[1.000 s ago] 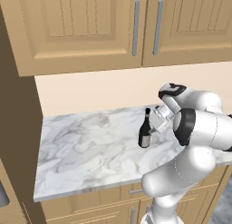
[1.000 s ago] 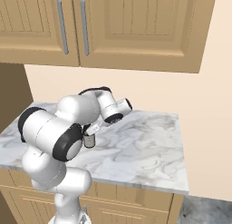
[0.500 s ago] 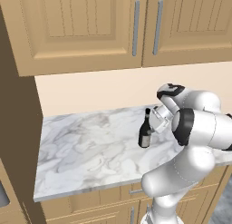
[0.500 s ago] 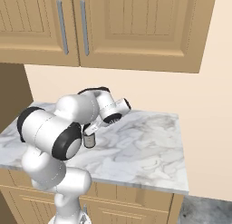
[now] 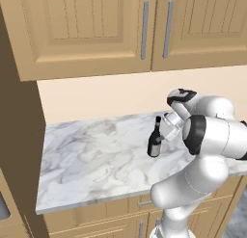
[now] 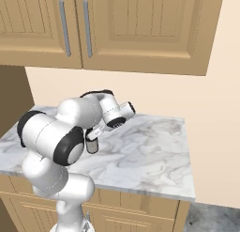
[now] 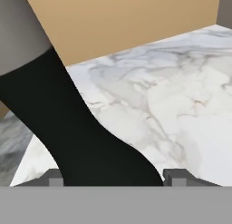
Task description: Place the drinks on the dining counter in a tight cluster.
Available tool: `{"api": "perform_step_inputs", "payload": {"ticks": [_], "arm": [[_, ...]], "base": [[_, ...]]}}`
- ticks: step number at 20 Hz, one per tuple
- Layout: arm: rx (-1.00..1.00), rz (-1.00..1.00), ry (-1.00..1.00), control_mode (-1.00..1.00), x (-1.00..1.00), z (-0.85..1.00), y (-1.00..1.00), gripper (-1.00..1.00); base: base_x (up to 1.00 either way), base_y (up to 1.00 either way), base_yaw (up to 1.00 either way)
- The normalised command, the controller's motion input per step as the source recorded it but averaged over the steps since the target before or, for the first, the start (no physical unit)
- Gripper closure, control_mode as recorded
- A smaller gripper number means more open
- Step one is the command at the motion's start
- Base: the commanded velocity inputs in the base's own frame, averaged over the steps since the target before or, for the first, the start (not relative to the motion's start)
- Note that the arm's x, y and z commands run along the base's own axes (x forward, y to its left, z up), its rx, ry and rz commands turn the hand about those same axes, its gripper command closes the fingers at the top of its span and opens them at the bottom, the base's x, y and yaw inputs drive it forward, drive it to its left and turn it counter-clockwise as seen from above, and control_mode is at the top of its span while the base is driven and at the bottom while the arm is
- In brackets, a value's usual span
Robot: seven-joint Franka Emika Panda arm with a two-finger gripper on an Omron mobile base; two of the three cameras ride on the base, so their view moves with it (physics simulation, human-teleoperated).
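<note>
A dark long-necked wine bottle [image 5: 154, 144] stands upright on a short marble counter [image 5: 96, 160] below wall cabinets. My gripper [image 5: 162, 133] reaches it from the right, level with its shoulder. In the hand view the black bottle [image 7: 81, 141] fills the gap between my fingertips [image 7: 55, 177], and both tips touch its sides. From the right base view my gripper [image 6: 93, 134] sits just above the bottle's lower body [image 6: 92, 146], and my arm hides its neck. The dining counter is out of view.
Tan wall cabinets [image 5: 144, 25] hang above the counter, with a beige wall [image 6: 154, 97] behind it. A brown side panel [image 5: 19, 136] closes off the left end. Drawers [image 6: 136, 217] sit under the marble, and the counter's right end [image 6: 190, 179] stops at a floor gap.
The jaws have narrowed onto the wine bottle. The arm and the bottle have hardly moved.
</note>
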Motion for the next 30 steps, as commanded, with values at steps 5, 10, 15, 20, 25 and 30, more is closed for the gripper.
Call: {"api": "perform_step_inputs", "payload": {"ticks": [5, 10, 15, 20, 25, 30], "arm": [[0.0, 0.0, 0.0, -1.0, -0.03, 0.03, -0.05, 1.0], [0.0, -0.02, 0.0, -1.0, -0.36, 0.37, -0.17, 1.0], [0.0, -0.07, 0.0, -1.0, -0.6, 0.58, -0.02, 1.0], [0.0, -0.02, 0.0, -1.0, -0.62, 0.59, 0.0, 1.0], [-0.01, 0.0, -0.02, -1.0, -0.62, 0.63, 0.05, 1.0], [-0.02, -0.01, -0.01, -1.0, -0.32, 0.79, 0.04, 1.0]], "base": [[0.0, 0.0, 0.0], [0.0, 0.0, 0.0], [0.0, 0.0, 0.0], [0.0, 0.0, 0.0], [0.0, 0.0, 0.0], [0.0, 0.0, 0.0]]}}
